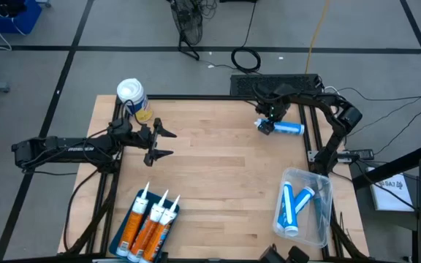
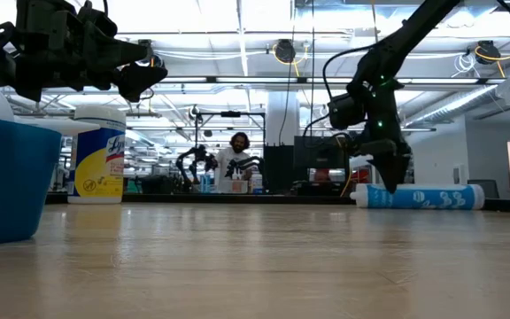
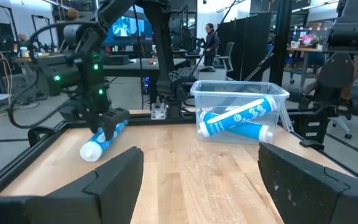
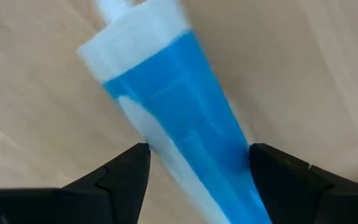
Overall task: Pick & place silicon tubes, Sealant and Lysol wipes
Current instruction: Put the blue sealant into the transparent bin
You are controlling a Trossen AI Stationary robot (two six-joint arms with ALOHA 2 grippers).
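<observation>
Fingers of the right gripper (image 1: 272, 120) are set apart on either side of a blue tube (image 1: 281, 128) lying flat near the table's far right edge, not yet clamped, apparently so it can be lifted into the clear bin (image 1: 323, 226) where two like tubes are already laid. The left gripper (image 1: 162, 143) is held spread and empty above the table, near the Lysol wipes (image 1: 133, 98). This canister is seen upright at the far left corner, with a wide white lid and yellow label.

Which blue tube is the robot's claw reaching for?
The blue tube lying alone on the table, between the right gripper's open fingers. The other two lie inside the clear bin.
</observation>
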